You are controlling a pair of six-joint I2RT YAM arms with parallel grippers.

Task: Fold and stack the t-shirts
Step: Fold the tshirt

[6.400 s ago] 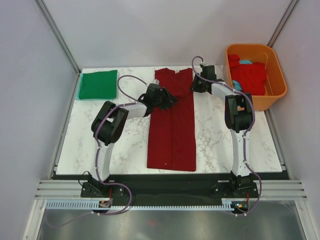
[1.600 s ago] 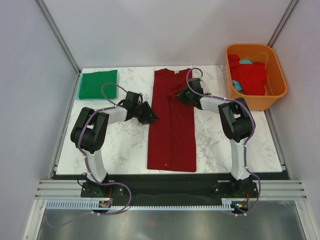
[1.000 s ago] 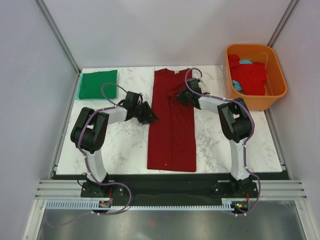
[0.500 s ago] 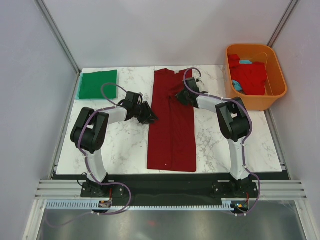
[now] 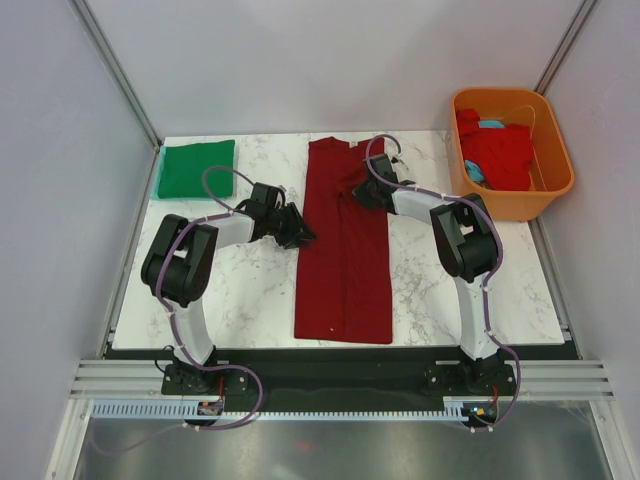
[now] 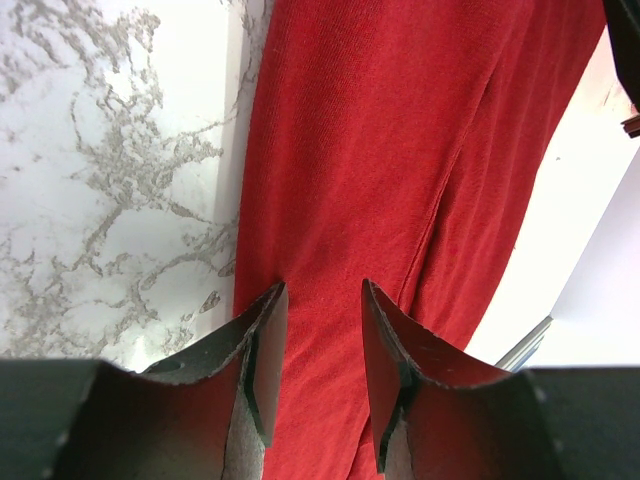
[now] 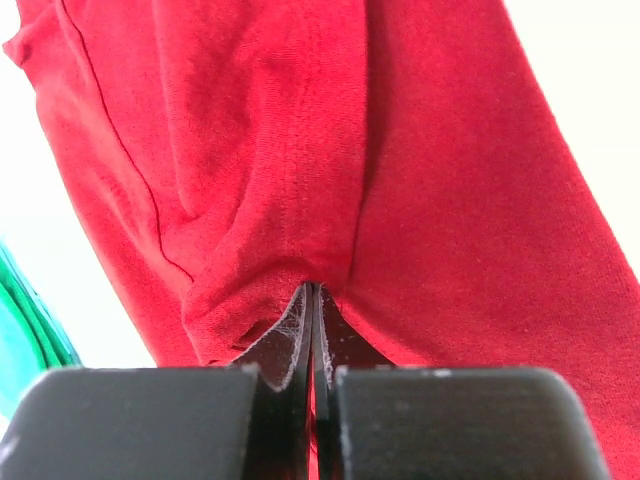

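White marble table (image 5: 250, 290), grey walls around it. On it the maroon t-shirt (image 5: 345, 270) lies flat as 1 long narrow strip, collar toward 12 o'clock. A green t-shirt (image 5: 196, 168) sits folded at the 10 o'clock corner. At 2 o'clock, on the table, the orange tub (image 5: 555, 190) holds a red t-shirt (image 5: 497, 152) and a light blue t-shirt (image 5: 490, 125).

My left jaws are released, parted by a moderate gap and gripping nothing. They are just inside the maroon t-shirt's left edge, though I cannot tell if the tips touch it. The left arm (image 5: 215, 232) bends at the elbow and reaches toward 3 o'clock.

My right jaws are clenched on a pinched ridge of the maroon t-shirt near its upper right side. The right arm (image 5: 440, 205) angles toward 10 o'clock.
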